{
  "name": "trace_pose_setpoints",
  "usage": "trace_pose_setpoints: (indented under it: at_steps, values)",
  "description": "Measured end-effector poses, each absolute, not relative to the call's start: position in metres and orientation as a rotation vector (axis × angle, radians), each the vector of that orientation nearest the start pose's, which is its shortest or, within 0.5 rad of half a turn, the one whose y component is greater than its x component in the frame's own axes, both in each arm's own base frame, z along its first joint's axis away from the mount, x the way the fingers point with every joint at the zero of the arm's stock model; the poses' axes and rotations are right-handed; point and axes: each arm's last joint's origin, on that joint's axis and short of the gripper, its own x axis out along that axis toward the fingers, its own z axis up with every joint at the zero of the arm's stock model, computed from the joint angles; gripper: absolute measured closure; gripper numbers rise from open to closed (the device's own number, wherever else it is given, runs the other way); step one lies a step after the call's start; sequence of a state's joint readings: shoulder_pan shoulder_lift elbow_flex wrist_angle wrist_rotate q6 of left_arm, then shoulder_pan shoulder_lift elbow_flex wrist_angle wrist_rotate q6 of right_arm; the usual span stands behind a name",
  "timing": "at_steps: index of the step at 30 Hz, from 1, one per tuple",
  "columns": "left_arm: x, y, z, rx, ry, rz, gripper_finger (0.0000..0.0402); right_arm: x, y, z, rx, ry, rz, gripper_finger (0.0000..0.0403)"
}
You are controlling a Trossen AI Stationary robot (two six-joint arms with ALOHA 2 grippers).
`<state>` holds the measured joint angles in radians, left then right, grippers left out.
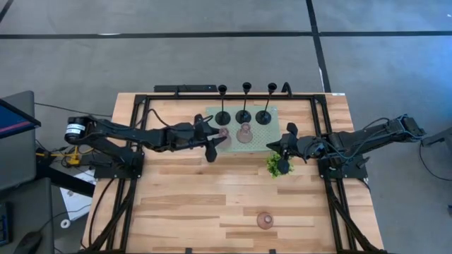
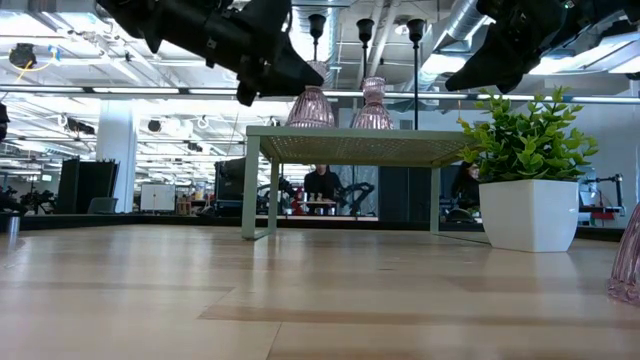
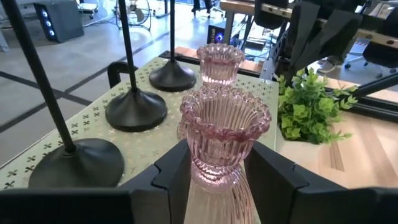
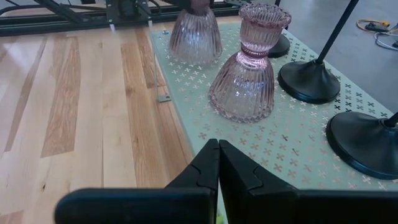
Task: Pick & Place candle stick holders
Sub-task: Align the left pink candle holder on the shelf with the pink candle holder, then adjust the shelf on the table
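Observation:
Three black candle stick holders (image 1: 244, 115) stand in a row on their disc bases at the back of the pale green tray (image 1: 270, 134). A pink glass holder (image 1: 244, 132) stands in front of them on the tray. My left gripper (image 1: 217, 138) reaches in level from the table's left and is part open around a second pink holder (image 3: 224, 130) at the tray's left front. A third pink holder (image 1: 265, 220) stands on the wood near the table's front edge. My right gripper (image 1: 273, 146) is shut on nothing and hangs by the tray's right front corner. My left gripper has the pink holder's narrow waist (image 3: 200, 171), below the ruffled cup, between its two part-open fingers (image 3: 171, 177). The fingers come in level from the table's left side. The holder stands upright with its flared base (image 4: 196, 53) on the tray.
A small green plant in a white pot (image 1: 277, 164) stands just under my right gripper, in front of the tray's right corner. The tray is a raised stand on legs (image 2: 255, 185). Bare wood lies across the table's middle and front (image 1: 198, 197).

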<state>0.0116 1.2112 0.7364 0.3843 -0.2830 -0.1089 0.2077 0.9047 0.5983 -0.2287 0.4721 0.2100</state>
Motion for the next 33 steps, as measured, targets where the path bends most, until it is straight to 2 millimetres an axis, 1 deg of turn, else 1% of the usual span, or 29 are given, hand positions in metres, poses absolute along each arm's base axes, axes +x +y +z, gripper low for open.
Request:
trace_pose_setpoints:
  at_steps: [3, 12, 23, 33]
  values:
    - [0.2688, 0.0111, 0.2819, -0.096, 0.077, 0.299, 0.0262, 0.1877, 0.0261, 0.2467, 0.026, 0.475, -0.309, 0.0403]
    - [0.2689, 0.0112, 0.2824, -0.100, 0.071, 0.299, 0.0243, 0.1877, 0.0261, 0.2467, 0.025, 0.475, -0.309, 0.0403]
    - [0.2688, 0.0119, 0.2824, -0.100, 0.071, 0.302, 0.0237, 0.1877, 0.0261, 0.2467, 0.026, 0.475, -0.309, 0.0403]
    - [0.2689, 0.0120, 0.2827, -0.096, 0.071, 0.303, 0.0203, 0.1877, 0.0261, 0.2467, 0.026, 0.475, -0.309, 0.0403]
